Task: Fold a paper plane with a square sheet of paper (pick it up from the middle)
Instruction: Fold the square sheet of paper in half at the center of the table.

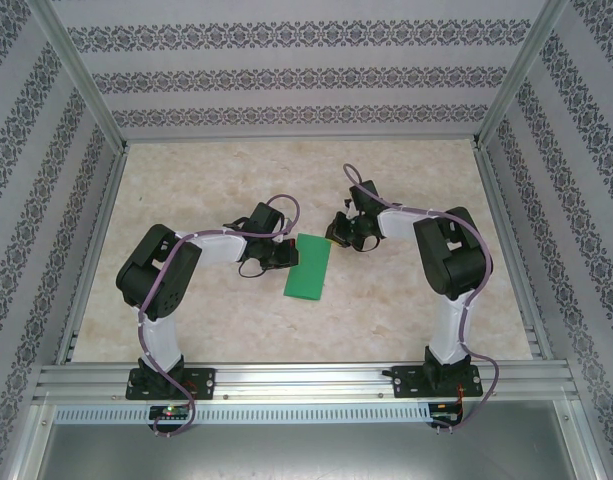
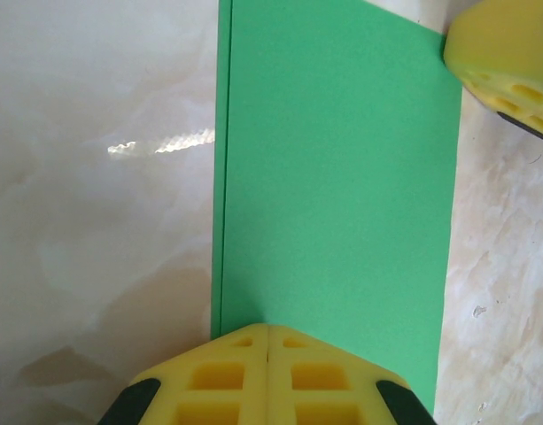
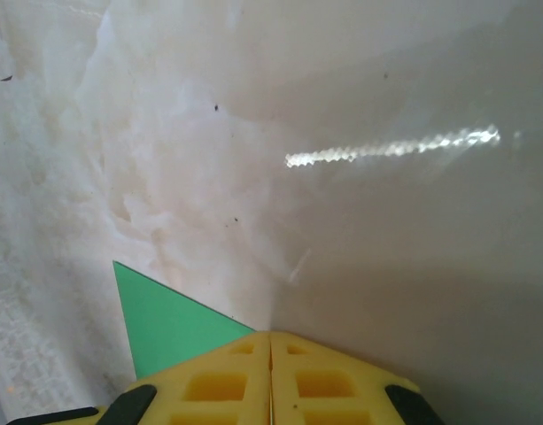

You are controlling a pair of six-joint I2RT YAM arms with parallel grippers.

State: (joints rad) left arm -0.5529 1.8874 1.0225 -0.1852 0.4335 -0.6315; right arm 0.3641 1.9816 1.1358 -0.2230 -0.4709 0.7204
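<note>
Green sheet of paper (image 1: 308,266) lies flat near the middle of the marbled table (image 1: 236,180), folded to a long rectangle, and the left wrist view shows a thin strip of a second layer along one long edge. Left gripper (image 1: 286,255) sits at the paper's left edge, its yellow fingertips (image 2: 244,354) pressed tight together right over the green, though whether they pinch it I can't tell. Right gripper (image 1: 336,238) is closed too, down at the sheet's far right corner.
</note>
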